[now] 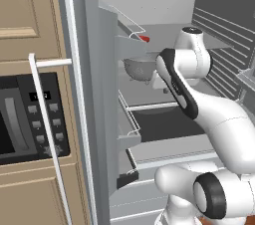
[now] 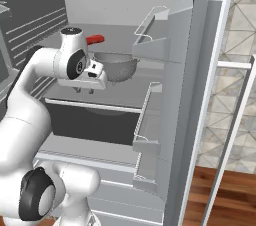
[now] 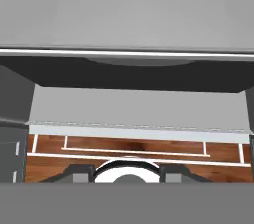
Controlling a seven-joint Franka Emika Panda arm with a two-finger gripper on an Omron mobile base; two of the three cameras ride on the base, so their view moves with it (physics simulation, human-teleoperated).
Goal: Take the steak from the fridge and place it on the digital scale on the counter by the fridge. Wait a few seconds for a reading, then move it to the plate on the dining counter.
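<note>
Arm reaches into the open fridge [image 2: 200, 70]. The gripper [image 2: 90, 87] sits over the front edge of a glass shelf [image 2: 90, 104], hand pointing down; can't tell if the pincer is released or clenched, fingertips barely show in the hand view. Just behind the hand: a metal colander [image 2: 116, 66] on that shelf. Further back, on the shelf above, the steak [image 2: 94, 39] lies flat, long axis roughly left-right across the fridge, partly hidden by the arm. Not held.
</note>
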